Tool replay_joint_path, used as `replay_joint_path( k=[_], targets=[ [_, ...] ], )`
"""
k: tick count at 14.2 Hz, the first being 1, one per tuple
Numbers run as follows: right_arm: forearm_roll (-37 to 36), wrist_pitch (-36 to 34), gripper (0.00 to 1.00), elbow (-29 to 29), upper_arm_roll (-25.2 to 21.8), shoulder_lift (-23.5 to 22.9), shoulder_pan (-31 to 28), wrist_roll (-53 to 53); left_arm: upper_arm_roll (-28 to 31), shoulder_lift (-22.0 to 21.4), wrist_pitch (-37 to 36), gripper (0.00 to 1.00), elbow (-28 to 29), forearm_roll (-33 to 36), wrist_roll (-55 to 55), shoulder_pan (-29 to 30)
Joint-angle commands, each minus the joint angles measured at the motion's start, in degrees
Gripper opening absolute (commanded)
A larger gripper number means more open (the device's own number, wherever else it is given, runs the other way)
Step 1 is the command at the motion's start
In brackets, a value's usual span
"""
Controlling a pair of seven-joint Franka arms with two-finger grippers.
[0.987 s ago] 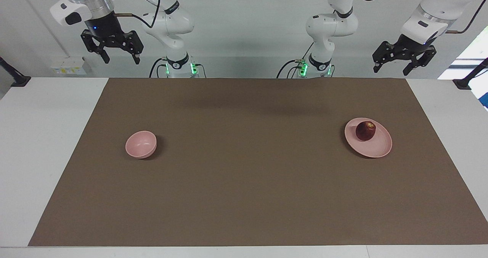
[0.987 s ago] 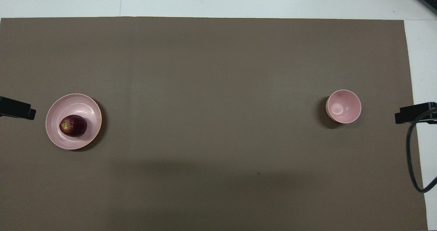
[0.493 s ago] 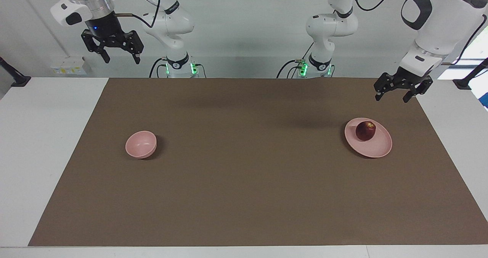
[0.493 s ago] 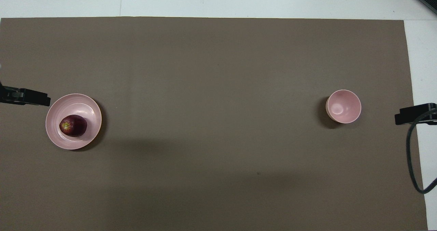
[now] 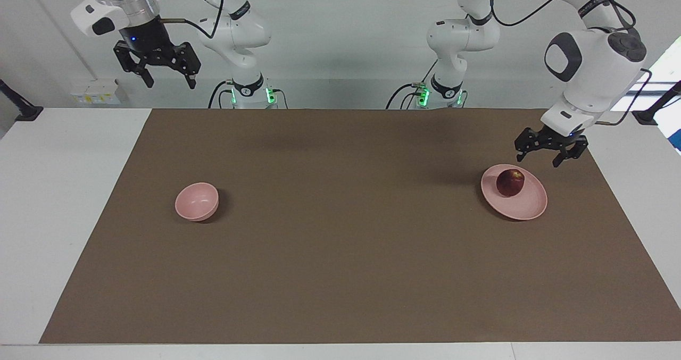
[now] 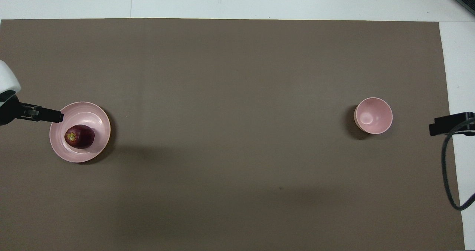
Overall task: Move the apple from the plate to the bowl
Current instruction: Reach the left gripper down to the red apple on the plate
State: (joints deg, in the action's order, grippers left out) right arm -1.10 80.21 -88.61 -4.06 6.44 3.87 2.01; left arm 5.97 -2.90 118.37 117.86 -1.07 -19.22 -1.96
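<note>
One apple (image 5: pixel 510 182) on one plate (image 5: pixel 526 203); one bowl (image 5: pixel 197 201).

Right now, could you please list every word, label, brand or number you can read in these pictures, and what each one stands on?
No text can be read.
Bands on the arms' links carry lettering, for instance on the left arm, too small to read.
The apple, plate and bowl carry no markings.

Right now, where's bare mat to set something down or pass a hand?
The brown mat is bare between the bowl and the plate, and all along its edge farthest from the robots. It is crowded only at the plate: the apple sits on it and the left gripper hangs open over its rim. The right gripper waits raised, open.
</note>
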Motion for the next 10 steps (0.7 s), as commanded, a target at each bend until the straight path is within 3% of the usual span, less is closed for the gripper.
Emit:
replay_joint_path(
  k=[1,6,10],
  targets=[
    [-1.17,-1.11,1.00,-0.95,0.64,1.38,0.08,-1.57,0.79,-1.15,6.94,1.00,6.84,-0.78,-1.17,-0.59],
    [0.14,-0.66,1.00,-1.66,0.81,1.64,-0.53,-1.23,0.79,1.49,19.94,1.00,13.79,-0.78,-1.17,-0.33],
    [0.40,0.12,1.00,-2.98,0.46,2.44,-0.80,-1.57,0.79,2.64,21.20,0.97,15.72,-0.78,-1.09,0.38]
  ],
)
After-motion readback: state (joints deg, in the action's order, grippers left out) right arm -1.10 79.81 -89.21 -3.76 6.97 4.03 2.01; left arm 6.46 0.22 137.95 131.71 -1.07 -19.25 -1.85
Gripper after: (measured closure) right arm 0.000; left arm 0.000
